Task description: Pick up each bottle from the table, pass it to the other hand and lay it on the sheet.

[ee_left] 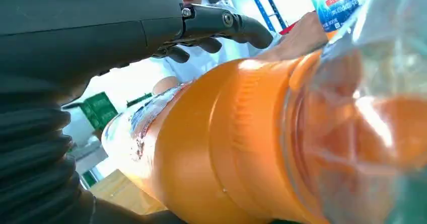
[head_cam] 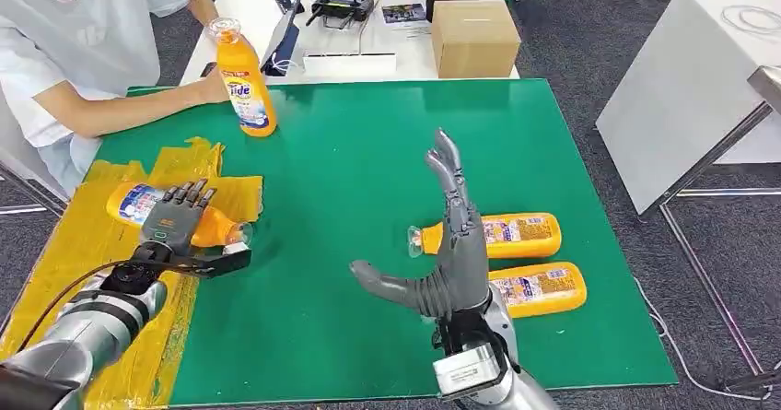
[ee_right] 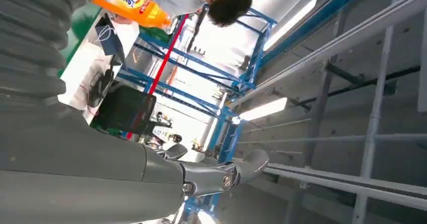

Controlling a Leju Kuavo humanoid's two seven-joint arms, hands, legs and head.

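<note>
Four bottles in sight. One lies on its side on the yellow sheet (head_cam: 110, 235), label end toward the person, clear cap end just past the sheet's edge over the green mat (head_cam: 368, 170): call it the sheet bottle (head_cam: 138, 205). The left hand (head_cam: 175, 215) is just over it, fingers (head_cam: 189, 193) straight over the body; it looks let go, not gripped. Left wrist view backs this: orange body near the palm, with a gap between them.

Two more bottles (head_cam: 516, 235) lie side by side on the mat, right side of the worktop, caps pointing left. The right hand (head_cam: 451, 253) stands edge-up high above them, fingers straight and spread, thumb out, holding nothing.

A fourth, the Tide bottle (head_cam: 247, 83), stands upright at the mat's far edge w/ a person's hand (head_cam: 214, 87) on it.

Risks, as I judge them:
- Sheet bottle is round and its cap end overhangs the sheet; it may roll off onto the mat.
- Right hand is high above the pair of bottles; a sweep down could knock one bottle into the other.
- Person's arm is near the sheet; left arm lifting away could clip it.
</note>
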